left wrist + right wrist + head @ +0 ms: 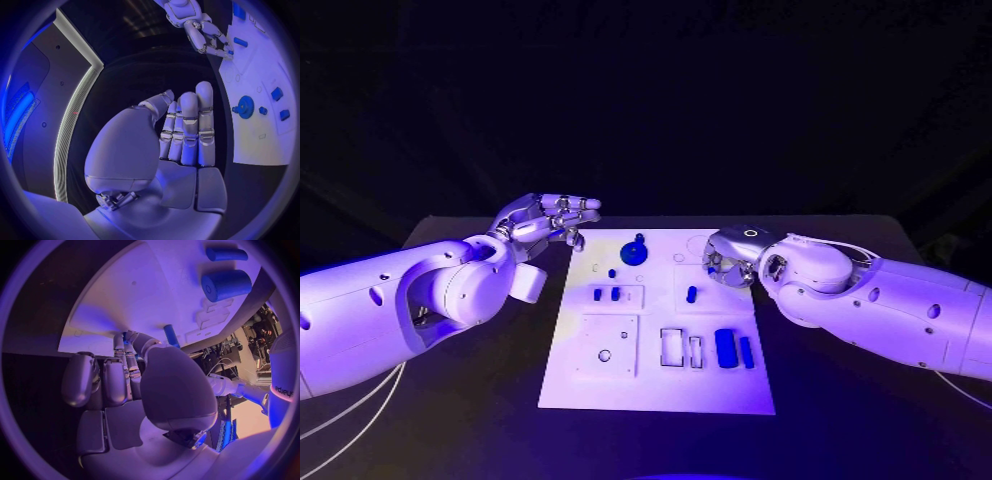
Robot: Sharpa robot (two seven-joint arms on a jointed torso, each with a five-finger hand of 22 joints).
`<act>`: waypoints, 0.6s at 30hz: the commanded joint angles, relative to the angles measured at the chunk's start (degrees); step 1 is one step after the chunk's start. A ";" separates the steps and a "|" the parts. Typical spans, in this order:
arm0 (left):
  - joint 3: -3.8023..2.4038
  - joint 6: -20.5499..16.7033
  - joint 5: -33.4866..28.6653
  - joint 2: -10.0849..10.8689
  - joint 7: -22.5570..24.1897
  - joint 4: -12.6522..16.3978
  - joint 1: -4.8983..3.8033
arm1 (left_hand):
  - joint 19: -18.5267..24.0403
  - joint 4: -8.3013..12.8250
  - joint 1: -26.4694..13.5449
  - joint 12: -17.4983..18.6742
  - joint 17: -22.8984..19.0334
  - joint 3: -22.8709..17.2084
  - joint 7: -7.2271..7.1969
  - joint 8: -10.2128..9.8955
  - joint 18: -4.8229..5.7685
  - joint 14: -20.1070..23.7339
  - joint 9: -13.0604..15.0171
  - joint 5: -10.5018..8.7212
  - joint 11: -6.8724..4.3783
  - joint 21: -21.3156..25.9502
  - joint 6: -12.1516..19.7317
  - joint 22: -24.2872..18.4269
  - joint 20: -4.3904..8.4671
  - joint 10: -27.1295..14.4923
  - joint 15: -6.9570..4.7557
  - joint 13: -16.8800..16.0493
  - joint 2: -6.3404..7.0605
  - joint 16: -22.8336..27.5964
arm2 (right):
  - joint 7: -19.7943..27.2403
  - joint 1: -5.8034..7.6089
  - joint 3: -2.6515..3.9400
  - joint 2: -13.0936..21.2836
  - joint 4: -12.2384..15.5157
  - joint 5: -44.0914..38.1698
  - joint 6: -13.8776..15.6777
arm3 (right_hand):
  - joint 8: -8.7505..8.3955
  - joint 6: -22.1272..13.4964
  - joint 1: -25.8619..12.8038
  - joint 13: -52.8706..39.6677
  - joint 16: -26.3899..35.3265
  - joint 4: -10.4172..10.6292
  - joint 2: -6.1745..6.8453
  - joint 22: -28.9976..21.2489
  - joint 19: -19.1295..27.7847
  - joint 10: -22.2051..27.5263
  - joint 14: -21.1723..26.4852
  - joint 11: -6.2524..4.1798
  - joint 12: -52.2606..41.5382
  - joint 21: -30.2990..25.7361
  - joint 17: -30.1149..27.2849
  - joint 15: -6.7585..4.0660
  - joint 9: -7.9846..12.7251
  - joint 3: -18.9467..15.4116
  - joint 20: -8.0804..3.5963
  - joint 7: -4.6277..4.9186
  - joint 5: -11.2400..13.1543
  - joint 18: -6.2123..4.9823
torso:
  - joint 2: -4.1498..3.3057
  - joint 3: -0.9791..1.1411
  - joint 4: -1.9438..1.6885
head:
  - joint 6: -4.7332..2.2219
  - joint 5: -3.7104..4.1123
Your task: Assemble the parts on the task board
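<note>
Your right hand (728, 258) sits at the right edge of the task board (661, 385), fingers curled down onto the plate. Is it pinching anything? Yes; the wrist view shows a small blue peg between the fingertips. Your left hand (548, 222) hovers just off the board's upper left corner, holding nothing, fingers straight and close together with the thumb apart.

The white board fills the middle of the counter (473, 420). In the lower right of the board lie the big blue cylinder (726, 346) and a slimmer blue bar (746, 350), just beside each other. At top centre sits the blue gear (635, 251); another small blue peg (691, 294) lies near your right hand.

Watch out: drag those curled fingers and you'll likely nudge the peg or shift the board.
</note>
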State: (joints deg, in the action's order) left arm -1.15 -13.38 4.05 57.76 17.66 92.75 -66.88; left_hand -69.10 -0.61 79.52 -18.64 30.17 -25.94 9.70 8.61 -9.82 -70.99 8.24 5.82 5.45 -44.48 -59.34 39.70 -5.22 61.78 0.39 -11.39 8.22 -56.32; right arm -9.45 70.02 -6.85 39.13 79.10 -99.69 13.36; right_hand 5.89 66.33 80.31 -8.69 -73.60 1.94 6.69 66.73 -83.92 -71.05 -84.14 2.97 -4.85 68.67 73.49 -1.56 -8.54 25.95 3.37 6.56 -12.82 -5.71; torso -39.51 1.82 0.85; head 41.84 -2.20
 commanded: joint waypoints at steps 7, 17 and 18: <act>-0.02 1.27 -0.19 -0.28 -0.42 -0.33 -0.07 | 0.48 0.29 0.09 -0.30 0.30 -0.02 0.06 -0.38 -0.70 0.26 -0.08 0.19 -0.10 0.46 0.32 -0.12 -0.06 -0.47 0.13 -0.05 -0.57 0.14 | 0.85 0.94 0.59 1.75 2.67 1.15 4.26 | 0.09 0.27 0.07 -0.12 -0.45 -0.49 -0.45 0.26 -0.43 -0.41 -3.22 -0.05 0.03 0.38 0.16 -0.35 -0.13 -0.03 0.17 0.18 -0.36 0.94 | -0.02 0.04 0.08 | -0.21 -0.15; 0.00 1.41 -0.19 -0.71 -0.87 -0.75 -0.07 | -0.20 0.34 -0.03 -0.40 -0.20 0.17 0.14 -0.41 -0.49 0.46 -0.10 0.20 -0.01 -0.51 0.54 0.87 -0.12 -0.74 0.20 -0.06 -0.56 0.34 | 1.03 1.86 1.05 4.71 11.10 2.44 5.92 | 0.11 0.34 -0.03 -0.17 -0.65 -0.60 -0.34 0.54 -0.46 -0.56 -3.25 -0.05 0.05 0.63 0.32 -0.35 -0.22 -0.06 0.18 0.21 -0.32 0.98 | 0.05 0.05 0.16 | -0.39 -1.08; 0.00 1.43 -0.19 -0.79 -0.86 -0.79 -0.07 | -0.20 0.34 -0.04 -0.40 -0.21 0.18 0.14 -0.41 -0.50 0.47 -0.10 0.20 -0.01 -0.49 0.54 0.84 -0.13 -0.74 0.20 -0.06 -0.56 0.35 | 1.13 1.85 1.07 4.66 11.87 2.57 6.08 | 0.11 0.34 -0.03 -0.17 -0.65 -0.60 -0.34 0.54 -0.46 -0.56 -3.25 -0.05 0.05 0.63 0.32 -0.35 -0.22 -0.06 0.18 0.21 -0.32 0.98 | 0.03 0.05 0.12 | -0.43 -1.23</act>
State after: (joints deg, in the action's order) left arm -1.14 -13.16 4.05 57.15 16.73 91.98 -66.89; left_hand -69.10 -0.45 79.52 -18.87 30.02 -25.78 9.90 8.40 -9.81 -70.77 8.20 5.82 5.45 -45.14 -59.13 40.60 -5.22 61.37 0.61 -11.38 8.22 -56.32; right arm -8.92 71.85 -5.84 43.86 90.11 -97.83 17.61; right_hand 5.67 66.41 80.38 -8.85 -73.87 1.73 6.63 67.22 -83.92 -71.08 -84.14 2.98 -4.78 69.11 73.77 -1.56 -8.71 25.85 3.37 6.65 -13.00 -5.71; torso -39.51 1.85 0.98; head 41.46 -3.09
